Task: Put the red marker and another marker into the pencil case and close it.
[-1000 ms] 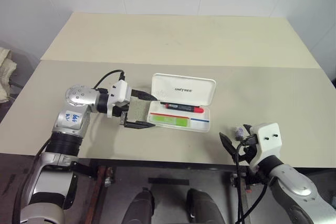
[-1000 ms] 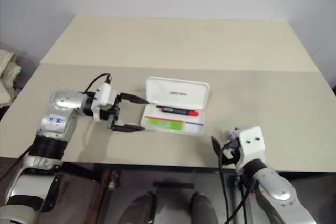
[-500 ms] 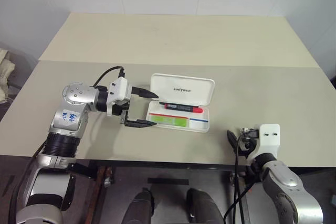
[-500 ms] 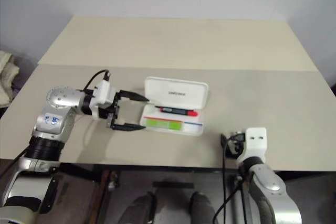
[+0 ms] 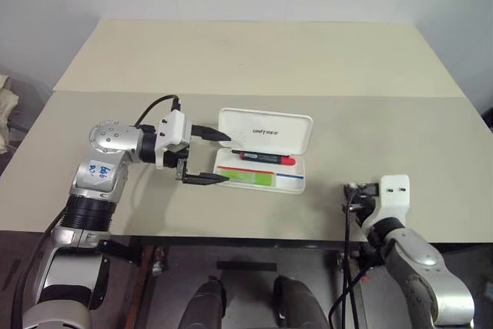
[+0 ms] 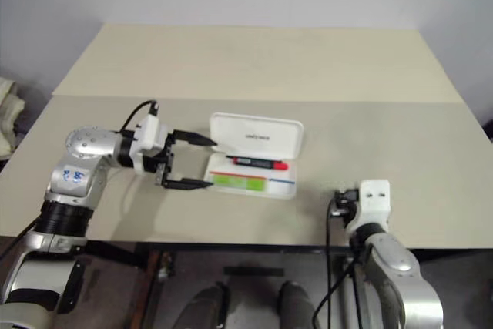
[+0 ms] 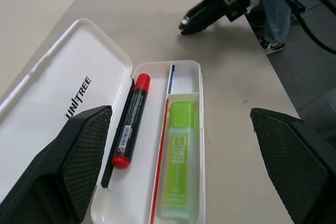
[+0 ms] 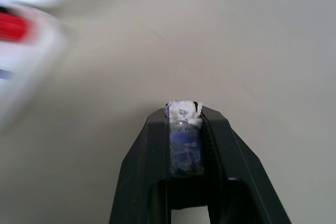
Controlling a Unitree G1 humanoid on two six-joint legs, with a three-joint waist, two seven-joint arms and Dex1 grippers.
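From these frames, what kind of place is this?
Probably a robot test bench in a lab or office: a bare beige table against plain white walls, holding just a white pencil case with two markers inside.

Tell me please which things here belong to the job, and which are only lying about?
Belong to the job:
- red marker, in the case
- green marker, in the case beside it
- pencil case, lid open
- small bluish stub, pinched in the right claw

Only lying about:
- cloth at the left edge
- table itself
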